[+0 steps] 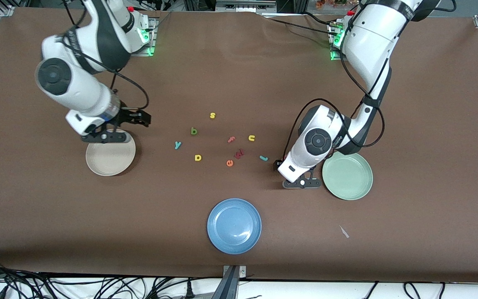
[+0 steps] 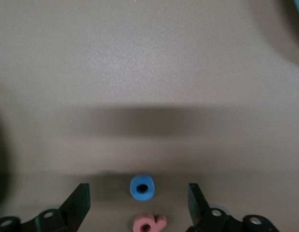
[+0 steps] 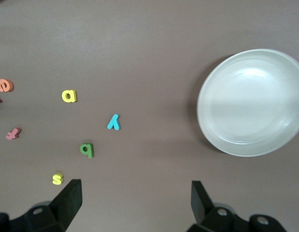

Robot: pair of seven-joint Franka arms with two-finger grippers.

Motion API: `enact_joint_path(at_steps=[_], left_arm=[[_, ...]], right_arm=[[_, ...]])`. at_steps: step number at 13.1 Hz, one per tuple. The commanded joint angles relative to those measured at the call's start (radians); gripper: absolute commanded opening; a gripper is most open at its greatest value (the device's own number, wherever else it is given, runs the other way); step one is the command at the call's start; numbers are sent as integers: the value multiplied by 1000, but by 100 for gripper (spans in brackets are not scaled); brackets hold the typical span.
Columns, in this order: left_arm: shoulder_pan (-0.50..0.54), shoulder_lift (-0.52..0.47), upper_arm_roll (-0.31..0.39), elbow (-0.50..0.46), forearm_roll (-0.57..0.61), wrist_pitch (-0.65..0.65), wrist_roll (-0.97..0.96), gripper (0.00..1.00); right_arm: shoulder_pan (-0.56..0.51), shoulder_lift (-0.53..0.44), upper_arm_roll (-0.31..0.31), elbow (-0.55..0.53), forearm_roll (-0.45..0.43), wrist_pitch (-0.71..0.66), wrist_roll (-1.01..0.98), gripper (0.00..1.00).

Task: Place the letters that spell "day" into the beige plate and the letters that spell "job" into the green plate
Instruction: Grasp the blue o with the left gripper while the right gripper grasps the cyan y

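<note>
Brown matte paper covers the table [image 1: 239, 62], cables trailing along its front edge. Scattered foam letters read s, b, f, u, y, a, e. The left gripper [image 2: 139, 200], jaws spread, sits low beside the pale mint-green plate [image 1: 347, 175], straddling the small blue foam ring "o" [image 2: 142, 187] next to a pinkish-red letter [image 2: 149, 223]. The right gripper [image 3: 135, 198], jaws spread, hangs by the cream-beige plate [image 1: 110, 158]; the teal "y" [image 3: 113, 122] lies midtable.
</note>
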Motion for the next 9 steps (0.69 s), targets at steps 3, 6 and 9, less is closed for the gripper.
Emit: enact_joint_path(at_steps=[3, 6, 9], left_arm=[[-19, 37, 9, 32, 45, 15, 17, 85], [-36, 50, 9, 27, 43, 37, 15, 76], [-37, 53, 9, 26, 43, 38, 15, 65]], right_arm=[[107, 109, 0, -99, -3, 241, 218, 100], [125, 200, 0, -102, -3, 360, 299, 100], [124, 276, 0, -110, -3, 462, 328, 100]])
